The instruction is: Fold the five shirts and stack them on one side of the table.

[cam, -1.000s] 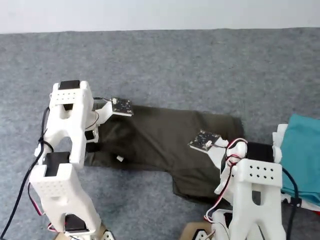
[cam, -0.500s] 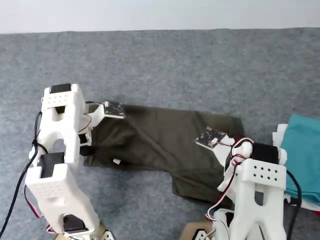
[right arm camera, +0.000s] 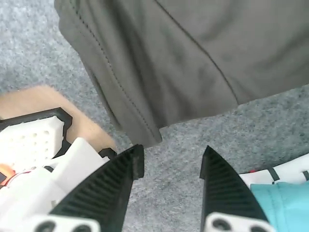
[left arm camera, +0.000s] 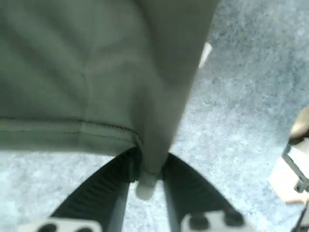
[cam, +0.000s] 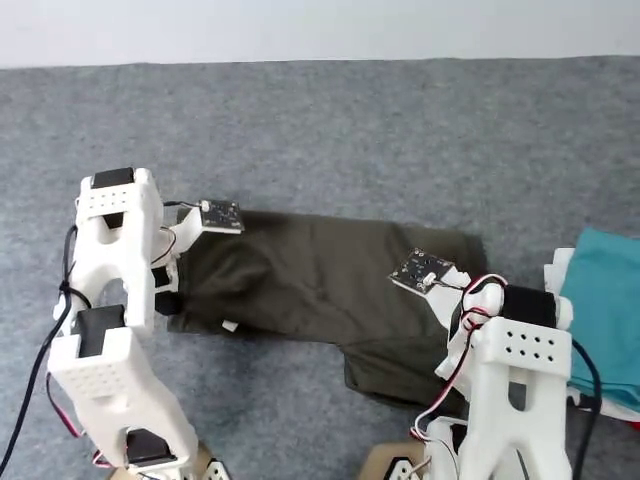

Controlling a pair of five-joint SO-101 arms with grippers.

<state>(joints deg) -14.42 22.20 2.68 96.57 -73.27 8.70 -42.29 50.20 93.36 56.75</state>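
At the left, the left arm (cam: 112, 262), blocky white plastic with black motors and loose wires, stands over the left end of the olive shirt (cam: 320, 280). The left arm's jaws, black and ridged, pinch a raised fold of the shirt's soft matte cloth, just beside a stitched hem (left arm camera: 72, 126). A small white label (cam: 229, 325) pokes out from the shirt's near edge close by. The shirt lies across the middle of the table (cam: 350, 130), whose top is a nubbly grey carpet. The cloth is rumpled in long shallow creases, roughly oblong, with one flap jutting toward the near side at its right end. The right arm (cam: 510, 370), the same white plastic with a perforated plate and red and white wires, stands over that flap. The right arm's jaws are spread wide, holding nothing, and hang above bare carpet just off the flap's double-stitched edge. At the far right a smooth teal shirt (cam: 605, 300) rests on top of a folded white garment (cam: 558, 270), well apart from the olive one
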